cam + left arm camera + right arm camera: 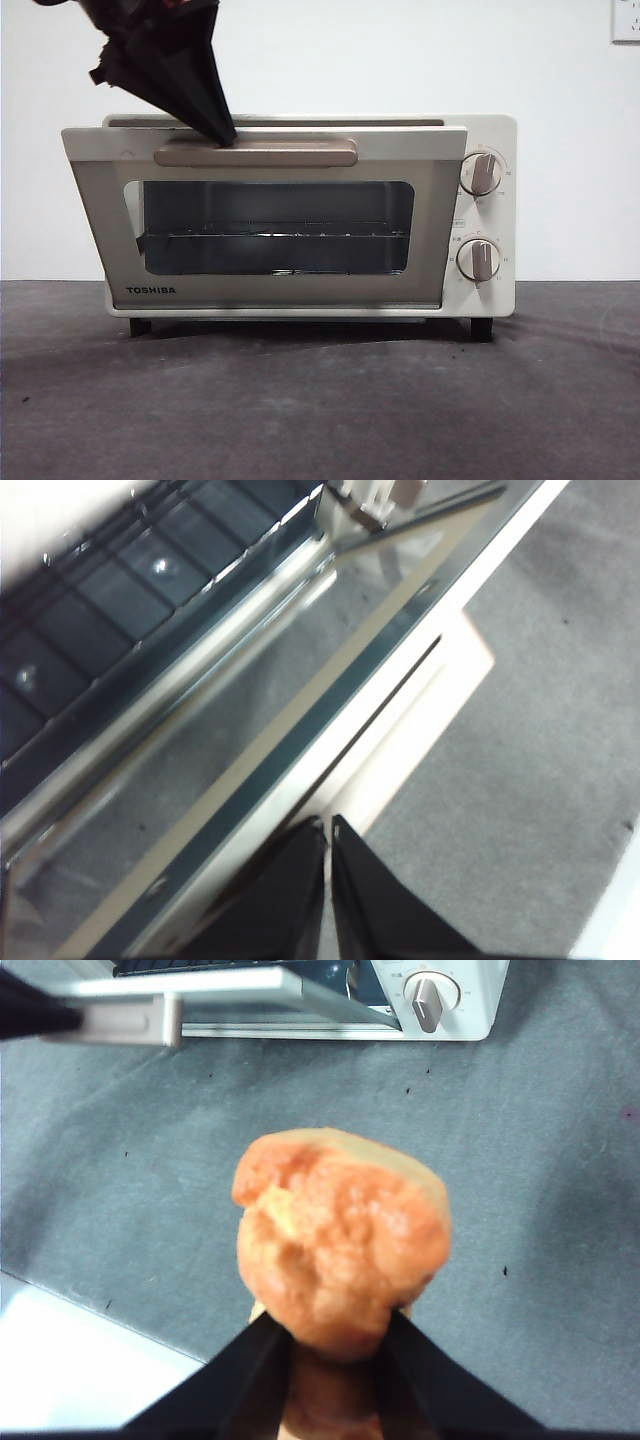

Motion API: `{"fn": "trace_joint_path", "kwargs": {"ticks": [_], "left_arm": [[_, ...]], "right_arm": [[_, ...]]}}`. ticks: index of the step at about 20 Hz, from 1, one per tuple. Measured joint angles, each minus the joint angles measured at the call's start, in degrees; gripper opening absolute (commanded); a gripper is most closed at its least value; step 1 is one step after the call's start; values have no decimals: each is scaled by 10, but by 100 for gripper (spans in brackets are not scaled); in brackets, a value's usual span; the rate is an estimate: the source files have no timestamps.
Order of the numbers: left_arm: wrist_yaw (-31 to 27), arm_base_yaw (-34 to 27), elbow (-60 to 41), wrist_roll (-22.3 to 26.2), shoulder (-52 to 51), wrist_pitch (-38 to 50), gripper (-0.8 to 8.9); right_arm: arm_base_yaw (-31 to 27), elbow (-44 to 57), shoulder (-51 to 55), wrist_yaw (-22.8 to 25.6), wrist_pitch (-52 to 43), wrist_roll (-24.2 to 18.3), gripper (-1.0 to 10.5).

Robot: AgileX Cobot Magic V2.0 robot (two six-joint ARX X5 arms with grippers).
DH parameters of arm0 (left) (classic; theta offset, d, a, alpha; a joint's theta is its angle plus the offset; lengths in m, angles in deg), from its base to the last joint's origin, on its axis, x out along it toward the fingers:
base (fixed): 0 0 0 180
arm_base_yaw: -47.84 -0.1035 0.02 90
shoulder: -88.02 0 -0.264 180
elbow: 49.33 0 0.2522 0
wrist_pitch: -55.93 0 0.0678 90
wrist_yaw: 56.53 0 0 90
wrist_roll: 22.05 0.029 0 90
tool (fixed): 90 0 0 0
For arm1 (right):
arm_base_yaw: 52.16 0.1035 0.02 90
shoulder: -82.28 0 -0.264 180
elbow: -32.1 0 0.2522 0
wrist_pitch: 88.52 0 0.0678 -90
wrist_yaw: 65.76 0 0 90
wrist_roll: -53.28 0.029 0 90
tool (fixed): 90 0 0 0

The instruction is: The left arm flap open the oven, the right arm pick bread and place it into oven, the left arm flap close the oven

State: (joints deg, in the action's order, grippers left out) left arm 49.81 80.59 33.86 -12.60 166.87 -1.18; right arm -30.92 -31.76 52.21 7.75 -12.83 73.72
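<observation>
Oven (300, 215) is sitting on the dark table (320, 400), door (270, 225) tilting partly open at the top. Left gripper (226, 136) is pressing its tip on the beige bar handle (256, 153), jaws narrowed together, nothing between them. Right gripper (335, 1335) is hanging above the table well in front of the oven, fingers (262, 1345) clamping the bread (340, 1240) between them.
</observation>
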Motion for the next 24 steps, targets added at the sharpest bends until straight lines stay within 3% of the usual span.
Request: {"fn": "trace_joint_path", "kwargs": {"ticks": [11,24], "left_arm": [[2,20,-127,-47,-57,60,16],[-4,45,-196,-83,-65,107,16]], "right_arm": [[0,0,0,0,0,0,101],[0,0,0,0,0,0,101]]}}
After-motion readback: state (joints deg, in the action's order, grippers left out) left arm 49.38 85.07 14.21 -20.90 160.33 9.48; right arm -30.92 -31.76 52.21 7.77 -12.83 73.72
